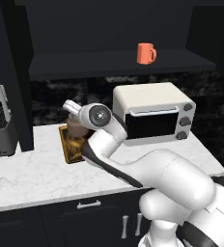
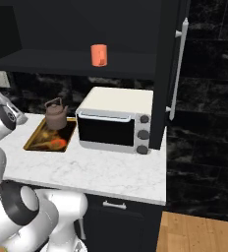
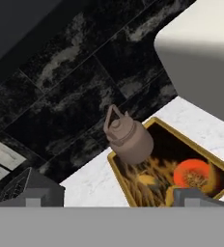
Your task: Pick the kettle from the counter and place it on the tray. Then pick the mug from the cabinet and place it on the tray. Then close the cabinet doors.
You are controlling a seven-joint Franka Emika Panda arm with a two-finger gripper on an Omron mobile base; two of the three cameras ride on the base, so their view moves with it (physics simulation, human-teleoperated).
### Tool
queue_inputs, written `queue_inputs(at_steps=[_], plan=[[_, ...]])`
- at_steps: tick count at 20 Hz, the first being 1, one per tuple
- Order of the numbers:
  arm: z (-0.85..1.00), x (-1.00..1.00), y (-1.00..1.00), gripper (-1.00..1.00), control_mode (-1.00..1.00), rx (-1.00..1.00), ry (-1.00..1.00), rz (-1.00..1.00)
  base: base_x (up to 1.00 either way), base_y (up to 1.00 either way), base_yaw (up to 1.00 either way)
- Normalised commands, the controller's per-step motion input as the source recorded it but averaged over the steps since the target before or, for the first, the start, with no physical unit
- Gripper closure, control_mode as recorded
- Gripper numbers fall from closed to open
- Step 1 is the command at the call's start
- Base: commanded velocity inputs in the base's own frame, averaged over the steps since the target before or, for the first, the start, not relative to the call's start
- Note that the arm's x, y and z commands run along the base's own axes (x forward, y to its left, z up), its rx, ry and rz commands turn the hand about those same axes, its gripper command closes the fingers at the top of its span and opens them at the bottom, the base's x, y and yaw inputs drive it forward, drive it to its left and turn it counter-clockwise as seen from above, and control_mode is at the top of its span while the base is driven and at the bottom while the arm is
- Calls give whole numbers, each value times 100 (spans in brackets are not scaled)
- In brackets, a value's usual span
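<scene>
Kettle [image 2: 56, 114], small, squat, matte brown with an arched loop handle, stands upright on the tray [image 2: 35, 141], a flat rectangular piece with a golden-yellow rim and a dark, orange-swirled picture surface; it occupies the tray's far end, toward the black tiled backsplash [image 3: 80, 82]. Tray lies on the white marble-patterned counter [image 2: 106, 172], just beside the cream-white toaster oven [image 2: 117, 120], at roughly 9 o'clock from it in the right base view. Small orange-red cylindrical mug [image 1: 146, 53] stands upright on the dark inner shelf of the black upper wall cabinet [image 1: 109, 29], at about 12 o'clock above the oven. Cabinet is open; one tall black door with a long vertical silver bar handle [image 2: 177, 69] stands swung out at 3 o'clock of the oven. Gripper [image 3: 109, 201] of the white arm hovers above the tray, apart from the kettle; its two dark fingertips [image 3: 34, 201] stand spread wide with nothing between them. In the hand view the kettle sits at about 12 o'clock from the fingertips. Dark drawers with silver handles [image 1: 89, 204] run under the counter.
</scene>
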Motion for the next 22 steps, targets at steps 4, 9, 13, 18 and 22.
queue_inputs(at_steps=[4, 9, 13, 18, 22], plan=[[91, -46, -54, -100, -100, -7, 25, -11, 0, 0, 0], [80, -43, -67, -100, -100, -3, 27, -10, 0, 0, 0], [2, 0, -34, -100, -100, 0, 11, -2, 0, 0, 0], [0, 0, -15, -100, -100, -1, -1, 3, 0, 0, 0], [0, 0, -65, -100, -100, -1, -5, 23, 0, 0, 0]])
